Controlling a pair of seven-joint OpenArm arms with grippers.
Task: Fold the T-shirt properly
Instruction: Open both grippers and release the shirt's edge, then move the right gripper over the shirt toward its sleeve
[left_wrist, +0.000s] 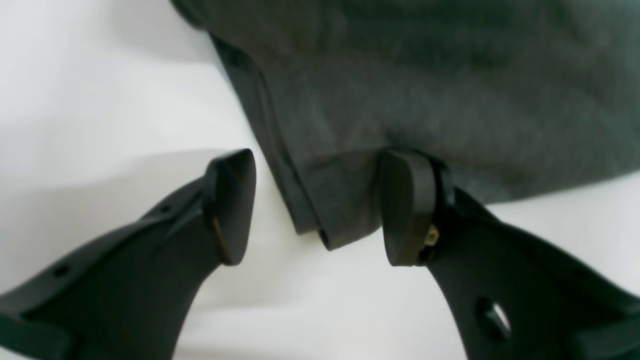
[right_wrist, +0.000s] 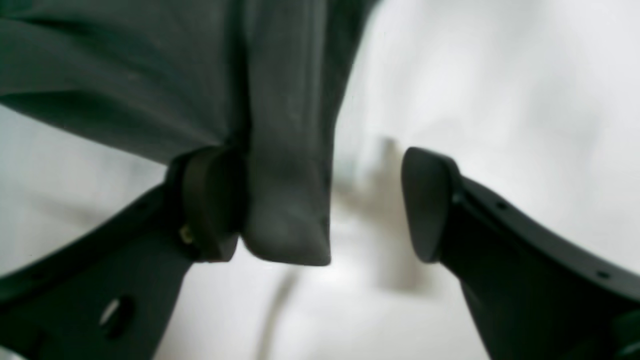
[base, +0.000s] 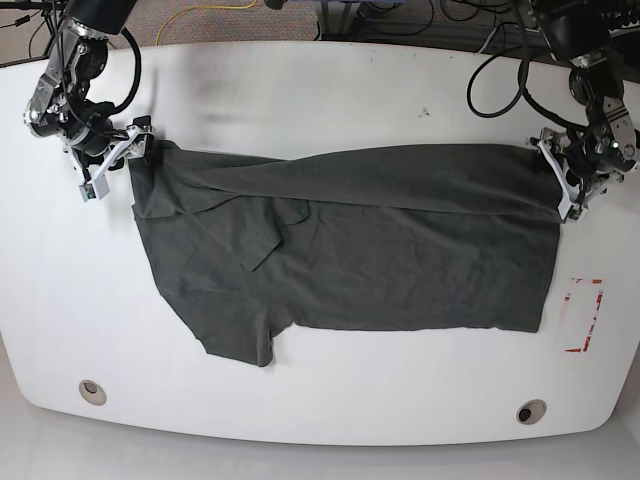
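Closest to my left wrist camera, my left gripper has its two black fingers spread apart, with a folded corner of the T-shirt lying in the gap. One finger touches the cloth's edge; the other stands clear over bare white table. Nothing is pinched there: the jaws are released.

Seen from my right wrist, my right gripper is spread as well. A hemmed corner of the shirt hangs against one finger, while the other finger is well apart from it with blurred white behind. These jaws are parted and not clamped on the cloth.

Farther off, in the base view, the T-shirt lies spread across the middle of the white table, its upper long edge folded over toward the middle, one sleeve jutting toward the near edge. My right gripper sits at the shirt's upper corner on that view's left, my left gripper at the upper corner on its right. A red-outlined marking lies on the table just beside the shirt's right end. Two round holes sit near the table's front edge.
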